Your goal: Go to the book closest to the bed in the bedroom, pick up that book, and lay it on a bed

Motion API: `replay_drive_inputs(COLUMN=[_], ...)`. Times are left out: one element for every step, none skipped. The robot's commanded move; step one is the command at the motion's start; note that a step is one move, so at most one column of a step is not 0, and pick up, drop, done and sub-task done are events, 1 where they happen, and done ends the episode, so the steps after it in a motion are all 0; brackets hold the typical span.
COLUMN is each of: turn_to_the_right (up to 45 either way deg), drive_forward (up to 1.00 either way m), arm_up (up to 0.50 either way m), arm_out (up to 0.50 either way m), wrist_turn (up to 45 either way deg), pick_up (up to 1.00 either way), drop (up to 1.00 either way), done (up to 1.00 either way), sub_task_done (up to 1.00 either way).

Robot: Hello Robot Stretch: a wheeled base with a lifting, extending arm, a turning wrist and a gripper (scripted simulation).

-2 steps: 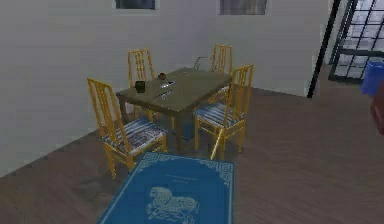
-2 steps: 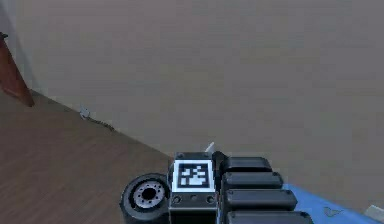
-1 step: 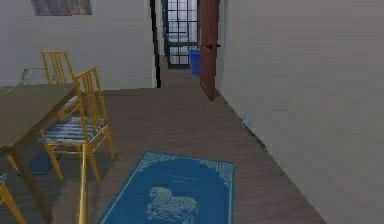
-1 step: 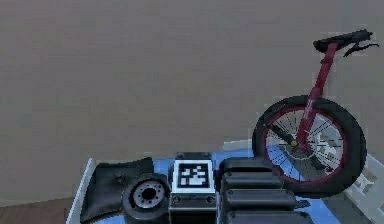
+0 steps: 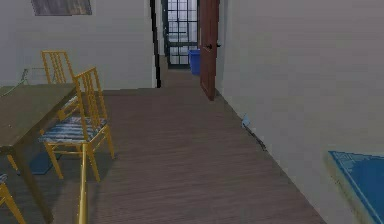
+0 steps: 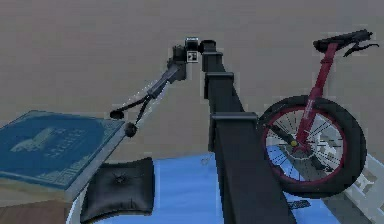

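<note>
A large blue book (image 6: 55,145) with a pale picture on its cover lies flat on a brown surface at the arm side view's left. The dark arm (image 6: 232,130) rises from the bottom edge. My gripper (image 6: 128,115) reaches left from the arm's top, its thin fingers ending right by the book's right corner. I cannot tell whether it holds anything. A blue bed surface (image 6: 185,185) with a dark tufted cushion (image 6: 118,188) lies below. A flat blue thing (image 5: 362,178) shows at the forward view's lower right.
A red-framed bicycle (image 6: 315,130) stands against the wall just right of the arm. Ahead, a wooden table (image 5: 25,115) with yellow chairs (image 5: 85,125) stands at the left. An open brown door (image 5: 209,45) and a blue bin (image 5: 194,60) lie at the far end.
</note>
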Motion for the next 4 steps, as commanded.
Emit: replay_drive_inputs(turn_to_the_right=[0.0, 0.0, 0.0, 0.0], drive_forward=[0.00, 0.00, 0.00, 0.00], arm_up=[0.00, 0.00, 0.00, 0.00], arm_out=[0.00, 0.00, 0.00, 0.00], wrist_turn=[45.0, 45.0, 45.0, 45.0], pick_up=[0.00, 0.00, 0.00, 0.00], drop=[0.00, 0.00, 0.00, 0.00], done=[0.00, 0.00, 0.00, 0.00], sub_task_done=[0.00, 0.00, 0.00, 0.00])
